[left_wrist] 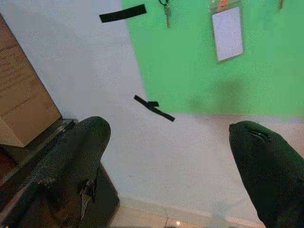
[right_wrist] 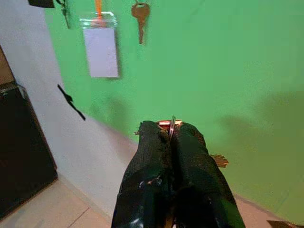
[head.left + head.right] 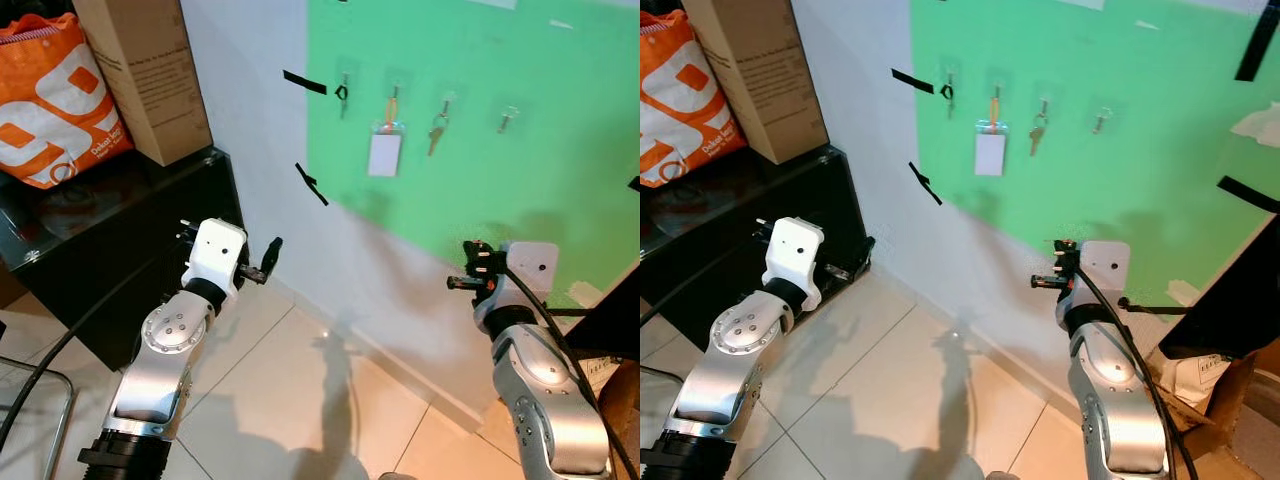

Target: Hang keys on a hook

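Brass keys [image 2: 172, 124] sit pinched between the right gripper's [image 2: 170, 135] closed jaws; left gripper [image 1: 166, 137] gapes.

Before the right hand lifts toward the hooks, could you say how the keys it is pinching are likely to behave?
The metal keys on a thin ring are probably light and rigid, but may swing or pivot, since the right hand pinches only the ring. One brass tip already sticks sideways, so it could snag.
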You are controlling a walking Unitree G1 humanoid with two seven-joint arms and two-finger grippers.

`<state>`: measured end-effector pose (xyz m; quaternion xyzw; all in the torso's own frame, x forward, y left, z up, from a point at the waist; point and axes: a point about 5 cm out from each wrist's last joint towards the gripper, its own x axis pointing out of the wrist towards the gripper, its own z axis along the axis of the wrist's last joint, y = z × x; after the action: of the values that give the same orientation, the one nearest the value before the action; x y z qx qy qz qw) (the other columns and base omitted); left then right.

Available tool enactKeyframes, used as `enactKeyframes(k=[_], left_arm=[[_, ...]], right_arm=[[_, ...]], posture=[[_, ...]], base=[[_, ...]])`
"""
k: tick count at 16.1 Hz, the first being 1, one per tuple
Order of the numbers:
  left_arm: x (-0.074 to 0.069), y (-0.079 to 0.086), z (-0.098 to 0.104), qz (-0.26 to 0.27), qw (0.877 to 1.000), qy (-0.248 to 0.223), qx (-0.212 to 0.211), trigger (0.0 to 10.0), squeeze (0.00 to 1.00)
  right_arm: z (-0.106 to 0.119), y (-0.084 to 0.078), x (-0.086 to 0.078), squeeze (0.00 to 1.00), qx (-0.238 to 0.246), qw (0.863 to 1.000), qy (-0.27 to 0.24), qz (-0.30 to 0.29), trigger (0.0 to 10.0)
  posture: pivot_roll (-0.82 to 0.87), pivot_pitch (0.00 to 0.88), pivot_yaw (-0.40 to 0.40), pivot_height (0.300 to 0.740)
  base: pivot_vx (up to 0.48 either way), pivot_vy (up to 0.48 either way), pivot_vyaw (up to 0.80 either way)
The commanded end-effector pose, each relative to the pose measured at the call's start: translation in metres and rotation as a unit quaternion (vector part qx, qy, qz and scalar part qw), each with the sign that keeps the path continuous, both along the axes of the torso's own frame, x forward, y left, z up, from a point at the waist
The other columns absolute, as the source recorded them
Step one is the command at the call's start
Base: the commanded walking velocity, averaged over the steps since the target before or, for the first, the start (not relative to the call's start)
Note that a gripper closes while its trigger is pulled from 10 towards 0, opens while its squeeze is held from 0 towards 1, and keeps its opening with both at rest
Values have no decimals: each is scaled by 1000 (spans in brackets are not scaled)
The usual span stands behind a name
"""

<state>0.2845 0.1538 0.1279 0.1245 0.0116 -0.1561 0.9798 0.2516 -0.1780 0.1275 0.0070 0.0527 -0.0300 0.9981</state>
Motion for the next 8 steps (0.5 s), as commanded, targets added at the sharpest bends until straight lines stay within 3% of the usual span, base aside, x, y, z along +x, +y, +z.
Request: enactKeyframes(k=[1,3,8], left_arm=[[1,-2,3,-11,1000,-4,-2,10000,0],[0,-5,3,-23,1000,-4,1,10000,0],[0,-7,2,-39,999,1,4,10000,0]], right_arm=[[4,-1,3,0,-2,1000,-10,0,10000],[4,0,5,0,-4,1000,-9,0,10000],[4,3,5,0,0,1000,-9,4,10000]], posture=[[-108,0,24,740],[-108,0,24,740],[-107,0,29,740]], base=[[296,0,0],[304,0,0],[333,0,-800]])
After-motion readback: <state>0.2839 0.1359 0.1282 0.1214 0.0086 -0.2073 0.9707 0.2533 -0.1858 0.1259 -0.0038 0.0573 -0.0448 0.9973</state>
